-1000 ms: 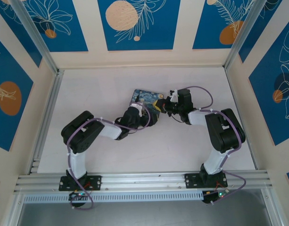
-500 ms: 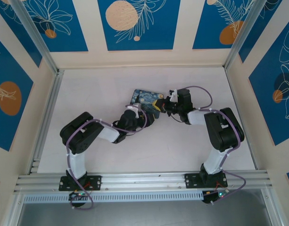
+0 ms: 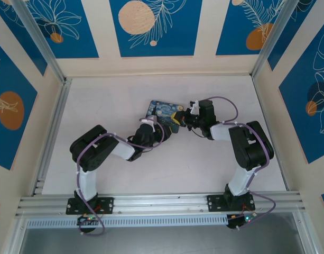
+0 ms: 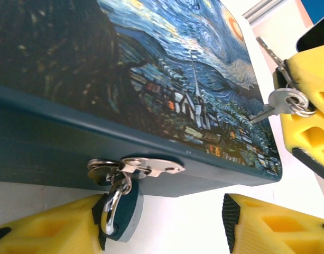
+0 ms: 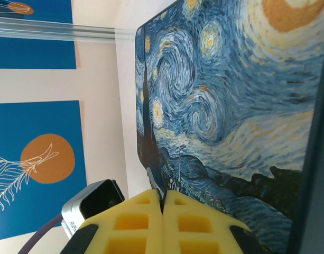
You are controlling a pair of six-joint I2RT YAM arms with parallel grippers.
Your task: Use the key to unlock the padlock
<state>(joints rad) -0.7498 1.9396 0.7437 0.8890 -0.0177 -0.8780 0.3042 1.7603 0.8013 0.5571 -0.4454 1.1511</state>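
The painted box (image 4: 167,69) has a metal hasp (image 4: 146,166) on its dark side. A small bluish-silver padlock (image 4: 122,211) hangs from that hasp. My left gripper (image 4: 164,225) is open below the box. The padlock rests against its left finger (image 4: 51,230), and a wide gap separates it from the right finger (image 4: 272,222). My right gripper (image 5: 163,197) is shut on the key (image 5: 153,179), whose thin blade pokes out over the box lid. In the left wrist view the key (image 4: 267,50) and its ring (image 4: 293,100) stick out of the right gripper's yellow fingers (image 4: 312,74).
From above, the box (image 3: 163,110) lies mid-table with the left gripper (image 3: 166,128) at its near side and the right gripper (image 3: 186,120) at its right corner. Aluminium rails and blue patterned walls enclose the table (image 3: 114,100).
The left wrist has shifted slightly left along the box's near side. The right arm has held still with the key.
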